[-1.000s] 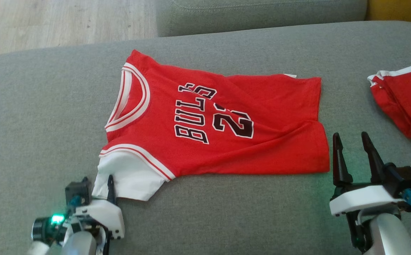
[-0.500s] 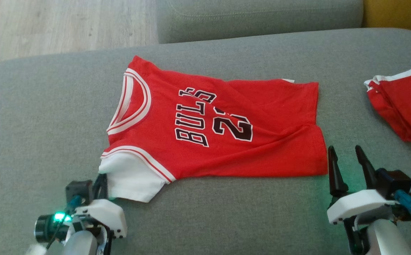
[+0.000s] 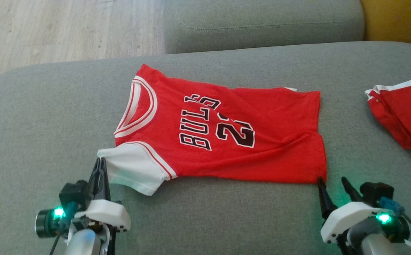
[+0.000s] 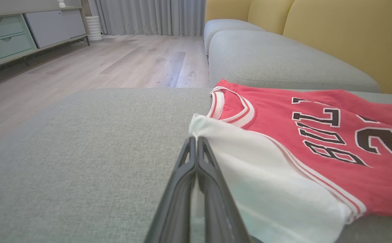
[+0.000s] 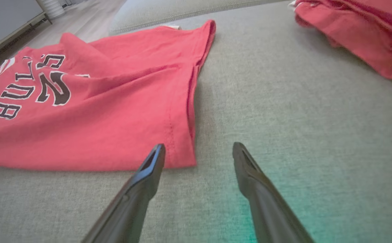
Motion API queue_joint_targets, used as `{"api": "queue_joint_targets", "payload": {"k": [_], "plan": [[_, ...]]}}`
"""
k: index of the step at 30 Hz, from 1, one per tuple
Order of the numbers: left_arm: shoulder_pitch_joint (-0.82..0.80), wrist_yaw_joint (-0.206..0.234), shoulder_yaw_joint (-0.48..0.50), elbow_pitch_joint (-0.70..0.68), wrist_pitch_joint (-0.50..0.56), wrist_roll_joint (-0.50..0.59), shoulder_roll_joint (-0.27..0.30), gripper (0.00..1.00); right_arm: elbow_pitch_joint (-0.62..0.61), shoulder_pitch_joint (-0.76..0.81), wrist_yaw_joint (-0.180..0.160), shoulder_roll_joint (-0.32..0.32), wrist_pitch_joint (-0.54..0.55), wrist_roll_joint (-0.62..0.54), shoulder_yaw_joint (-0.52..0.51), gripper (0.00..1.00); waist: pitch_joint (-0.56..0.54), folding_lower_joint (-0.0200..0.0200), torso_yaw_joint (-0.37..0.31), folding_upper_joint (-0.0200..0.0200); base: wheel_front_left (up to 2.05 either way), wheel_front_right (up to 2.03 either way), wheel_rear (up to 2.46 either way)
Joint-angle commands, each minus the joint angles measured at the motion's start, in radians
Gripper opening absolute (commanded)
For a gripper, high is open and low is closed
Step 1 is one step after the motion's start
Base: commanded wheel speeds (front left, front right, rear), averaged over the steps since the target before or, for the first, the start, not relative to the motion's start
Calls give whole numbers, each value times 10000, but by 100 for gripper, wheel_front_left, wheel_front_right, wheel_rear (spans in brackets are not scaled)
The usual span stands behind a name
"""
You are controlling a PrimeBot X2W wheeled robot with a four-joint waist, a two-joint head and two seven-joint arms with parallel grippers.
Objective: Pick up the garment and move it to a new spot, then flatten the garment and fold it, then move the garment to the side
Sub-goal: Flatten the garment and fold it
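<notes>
Left gripper (image 3: 99,161) clenched on jersey's (image 3: 226,141) white sleeve corner; right gripper (image 3: 332,180) spread wide at hem corner; second red garment (image 3: 403,109) well apart on grey cushion (image 3: 32,124).

I count one red Bulls jersey (image 3: 226,141) and one other red garment (image 3: 403,113) with white trim, so two garments in all. There are three grey seat cushions, the near cushion (image 3: 32,124) and two beyond it (image 3: 262,24). Two grippers: the left gripper (image 3: 99,161) and the right gripper (image 3: 332,180). One sideboard (image 4: 47,23) has two drawers (image 4: 8,45).
</notes>
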Motion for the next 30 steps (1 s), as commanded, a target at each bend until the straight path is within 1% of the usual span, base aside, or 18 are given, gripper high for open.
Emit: {"api": "queue_joint_targets", "payload": {"k": [1,10,17,23,24,25,26,30], "plan": [[-210,71,175,-411,-92,-99,81,0,-116,-277,-9,-53,200,252,414,100,61,1,83,0,0,0,0],[-252,72,28,-606,-75,-143,77,0,356,-653,-9,-53,218,192,482,100,265,1,178,0,0,0,0],[-297,88,-44,-692,-46,-182,139,0,847,-1047,-9,-53,84,516,632,100,402,1,202,0,0,0,0],[-402,113,-96,-736,-34,-224,169,0,1447,-1263,-9,-53,197,288,694,100,520,1,236,0,0,0,0],[-428,117,-107,-742,-32,-229,173,0,1526,-1297,-9,-53,234,255,718,91,545,1,243,0,0,0,0],[-457,123,-115,-749,-31,-235,177,0,1586,-1336,-9,-53,254,221,738,7,575,1,246,0,0,0,0],[-483,128,-124,-752,-34,-241,179,0,1628,-1373,-9,-53,247,204,745,0,594,1,250,0,0,0,0],[-522,152,-135,-723,-60,-284,196,0,1622,-1482,-9,-53,33,237,816,0,586,1,221,0,0,0,0]]}}
